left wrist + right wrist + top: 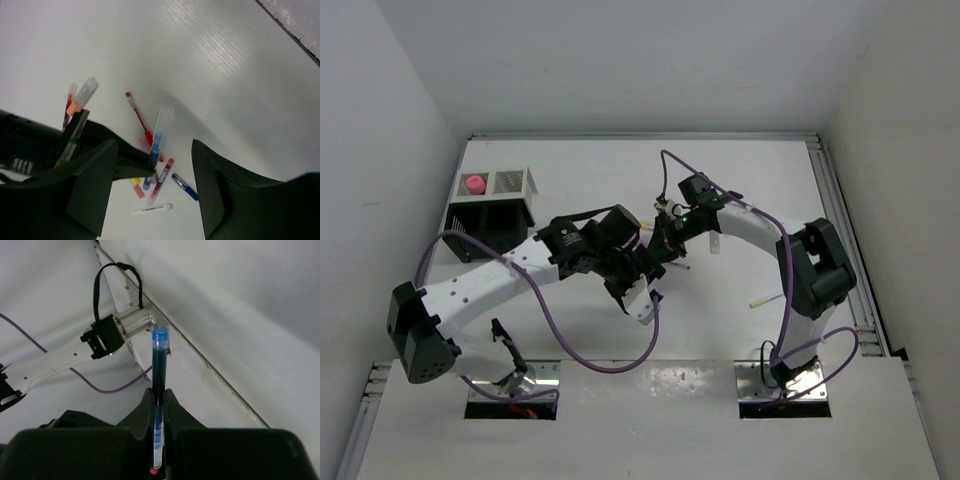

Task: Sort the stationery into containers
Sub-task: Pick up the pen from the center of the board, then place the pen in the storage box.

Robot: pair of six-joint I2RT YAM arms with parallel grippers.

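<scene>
My right gripper (pixel 159 392) is shut on a blue pen (pixel 159 365) that sticks out past its fingertips. It also shows in the left wrist view, where the blue pen (pixel 159 132) hangs over a heap of stationery on the table: a red pen (pixel 140 117), a pink-red pen (pixel 163 179), a dark blue pen (pixel 185 186), a white marker (pixel 152 209) and a small yellow and pink piece (pixel 136 188). My left gripper (pixel 154 147) is open and empty above this heap. The black organizer (pixel 490 225) and the white perforated bin (pixel 512 182) stand at the far left.
A pink item (pixel 475 184) sits in the white bin's left cell. More pens with an orange piece (pixel 75 106) lie left of the heap. A loose white pen (pixel 760 300) lies near the right arm. Both grippers (pixel 645 270) are close together at the table's middle.
</scene>
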